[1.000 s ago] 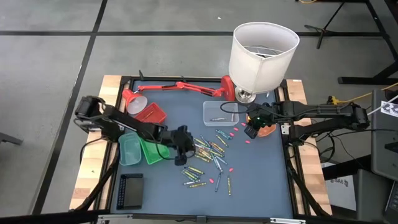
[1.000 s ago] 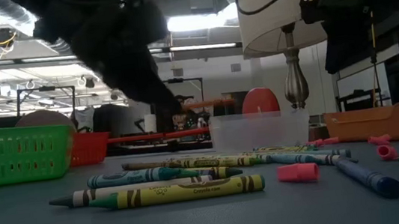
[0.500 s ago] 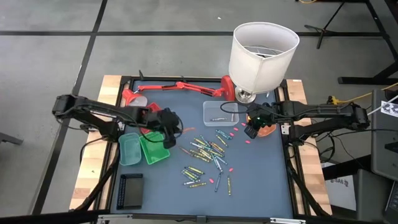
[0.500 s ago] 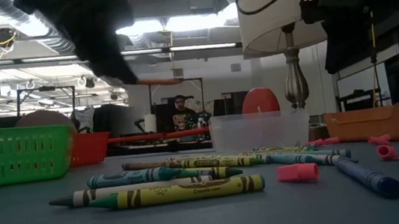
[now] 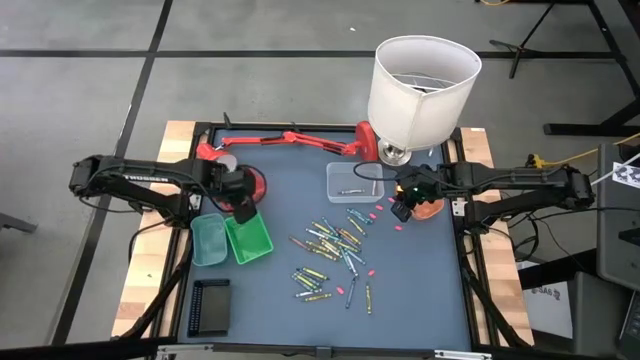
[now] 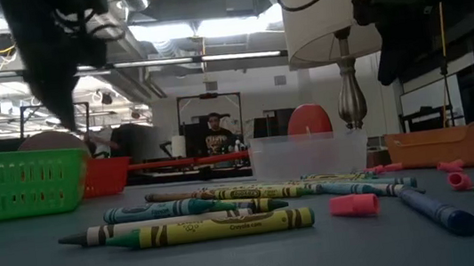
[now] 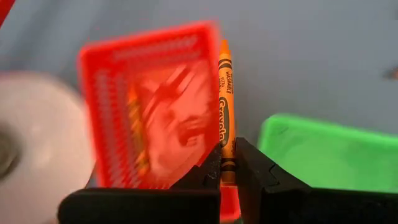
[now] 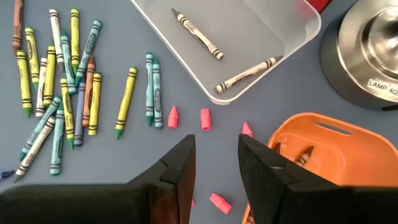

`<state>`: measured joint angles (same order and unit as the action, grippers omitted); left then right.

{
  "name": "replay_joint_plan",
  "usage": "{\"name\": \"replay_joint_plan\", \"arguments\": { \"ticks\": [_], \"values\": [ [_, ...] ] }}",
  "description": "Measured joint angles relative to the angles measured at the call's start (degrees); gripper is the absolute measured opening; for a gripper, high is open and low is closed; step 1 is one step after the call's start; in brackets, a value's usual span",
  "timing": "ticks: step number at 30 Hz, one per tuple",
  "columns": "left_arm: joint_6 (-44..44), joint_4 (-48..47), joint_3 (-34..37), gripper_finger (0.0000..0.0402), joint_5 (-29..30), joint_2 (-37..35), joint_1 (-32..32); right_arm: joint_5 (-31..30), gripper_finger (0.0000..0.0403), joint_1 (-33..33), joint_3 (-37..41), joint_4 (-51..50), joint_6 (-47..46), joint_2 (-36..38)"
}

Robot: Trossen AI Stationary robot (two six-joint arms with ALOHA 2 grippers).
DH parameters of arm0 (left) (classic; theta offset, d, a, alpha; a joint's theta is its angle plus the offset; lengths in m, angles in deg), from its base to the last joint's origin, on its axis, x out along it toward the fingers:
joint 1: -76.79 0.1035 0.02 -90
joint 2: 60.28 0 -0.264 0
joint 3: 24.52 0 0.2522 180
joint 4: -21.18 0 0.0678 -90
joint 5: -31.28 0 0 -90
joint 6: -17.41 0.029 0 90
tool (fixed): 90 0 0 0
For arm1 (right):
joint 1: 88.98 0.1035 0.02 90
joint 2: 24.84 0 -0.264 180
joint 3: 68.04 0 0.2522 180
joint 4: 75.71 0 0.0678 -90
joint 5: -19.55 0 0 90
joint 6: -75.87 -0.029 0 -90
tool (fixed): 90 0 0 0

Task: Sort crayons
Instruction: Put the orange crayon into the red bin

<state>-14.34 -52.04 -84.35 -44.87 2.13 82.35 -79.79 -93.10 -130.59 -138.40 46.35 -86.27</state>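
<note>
My left gripper (image 5: 243, 205) hangs over the red tray (image 7: 149, 106) at the table's left, shut on an orange crayon (image 7: 225, 93). One crayon (image 7: 134, 124) lies in that tray. Many loose crayons (image 5: 335, 245) lie scattered mid-table, flat on the mat. My right gripper (image 8: 216, 168) hovers open at the table's right, above pink bits and beside the orange tray (image 8: 323, 149), with nothing between its fingers. Two crayons lie in the clear tray (image 8: 249, 37). My left gripper pinches the orange crayon's blunt end (image 7: 227, 163) between its two fingers. The crayon sticks out past the fingertips, along the line of the fingers, tip (image 7: 222, 45) away from the gripper. The fingers come steeply from above. The crayon is lifted clear over the red tray's edge.
A green tray (image 5: 248, 238) and a teal tray (image 5: 208, 240) sit just near of the red one. A tall lamp with a white shade (image 5: 422, 85) stands at the far right, a red desk lamp (image 5: 290, 140) lies along the far edge, and a black block (image 5: 210, 305) sits near left.
My left gripper has carried the orange crayon up from the pile and toward the table's left edge, over the red tray. It has tipped from slanting to pointing steeply down and has stayed shut on the crayon.
</note>
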Motion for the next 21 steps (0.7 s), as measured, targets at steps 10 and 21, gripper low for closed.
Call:
{"name": "replay_joint_plan", "arguments": {
  "ticks": [10,21],
  "values": [
    [-10.2,-8.8,0.0,0.0009,2.2,0.2,0.2,6.0,0.0117,0.0,0.0,6.5,0.0,0.0],
    [-10.2,-8.9,0.0,0.0039,4.2,0.2,0.2,10.1,0.0117,0.0,0.1,13.3,1.6,-5.7]
  ]
}}
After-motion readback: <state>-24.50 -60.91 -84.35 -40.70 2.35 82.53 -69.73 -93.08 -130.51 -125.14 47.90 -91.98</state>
